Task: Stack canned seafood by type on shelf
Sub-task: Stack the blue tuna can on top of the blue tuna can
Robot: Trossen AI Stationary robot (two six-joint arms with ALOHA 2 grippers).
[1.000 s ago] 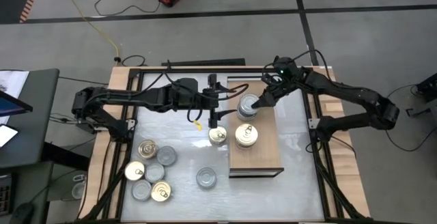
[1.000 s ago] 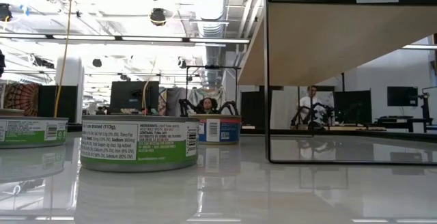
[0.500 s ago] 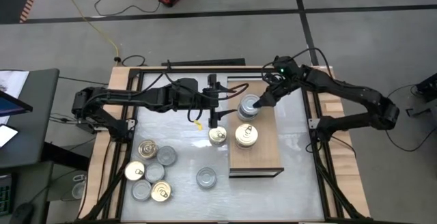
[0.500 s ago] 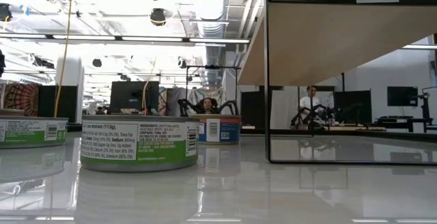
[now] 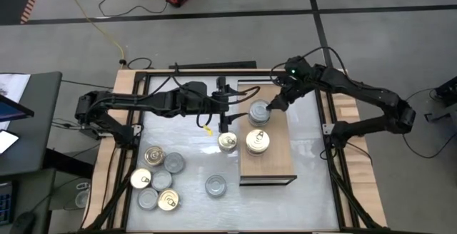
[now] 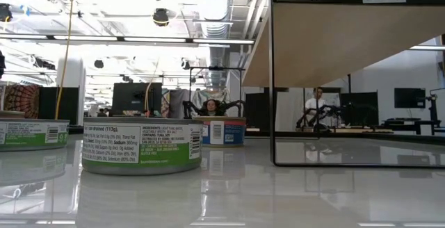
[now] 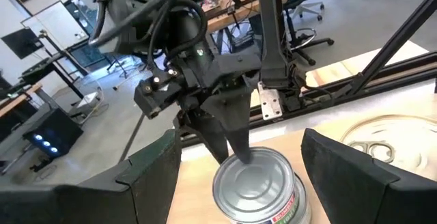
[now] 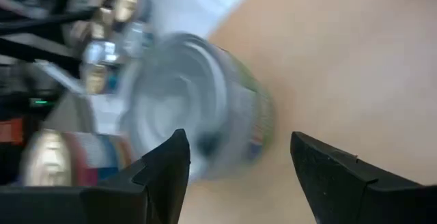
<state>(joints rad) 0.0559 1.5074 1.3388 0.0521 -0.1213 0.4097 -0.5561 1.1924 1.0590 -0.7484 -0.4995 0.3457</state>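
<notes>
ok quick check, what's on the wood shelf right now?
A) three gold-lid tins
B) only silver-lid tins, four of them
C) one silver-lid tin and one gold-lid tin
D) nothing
C: in the high view the shelf carries just a silver-lid tin at its far end, with the right gripper beside it, and a gold-lid tin just nearer; the other tins sit on the tabletop.
</notes>
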